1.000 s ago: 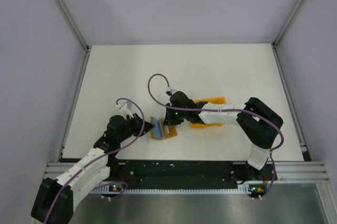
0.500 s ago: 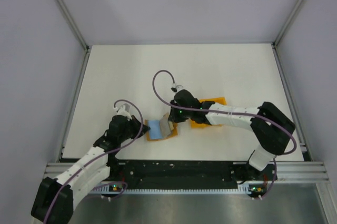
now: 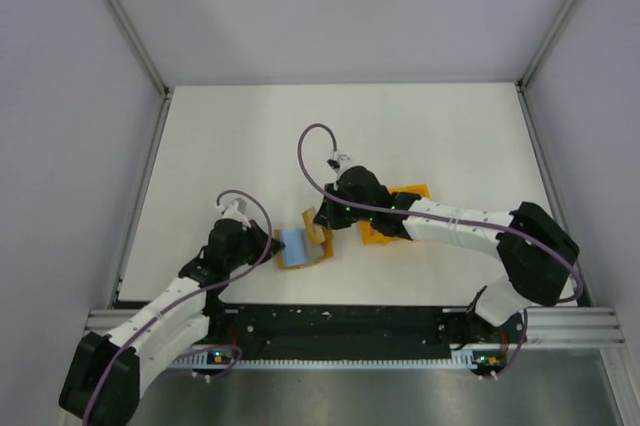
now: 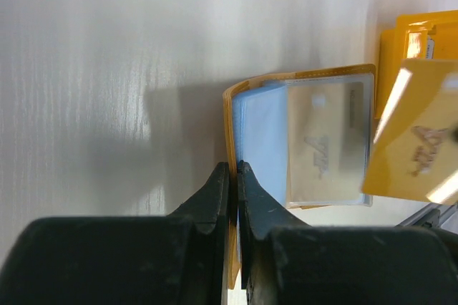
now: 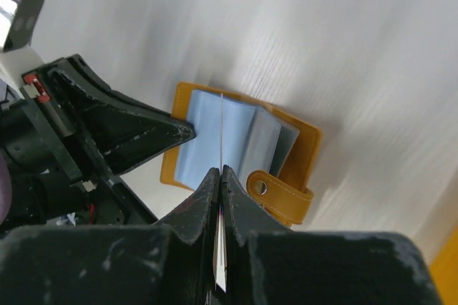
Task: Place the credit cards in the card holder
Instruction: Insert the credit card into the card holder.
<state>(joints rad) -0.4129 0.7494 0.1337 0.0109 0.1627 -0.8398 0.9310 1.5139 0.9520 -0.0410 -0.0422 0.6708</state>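
Observation:
The card holder lies open on the table, orange outside with light blue leaves inside and a strap with a snap. My left gripper is shut on its left cover edge. My right gripper is shut on a thin credit card, seen edge-on, its tip over the blue leaves. In the left wrist view a glossy card with a logo hangs tilted over the holder's right end and looks golden. A clear pocket shows a logo beneath it.
A second orange object lies under my right forearm, just right of the holder, and shows again in the left wrist view as an orange object. Metal rails border the white table, and the arm bases sit along the near edge.
My right arm has stretched out, its elbow swinging right and its wrist shifting slightly away from the near edge. More light blue now shows in the holder. The left arm has barely moved.

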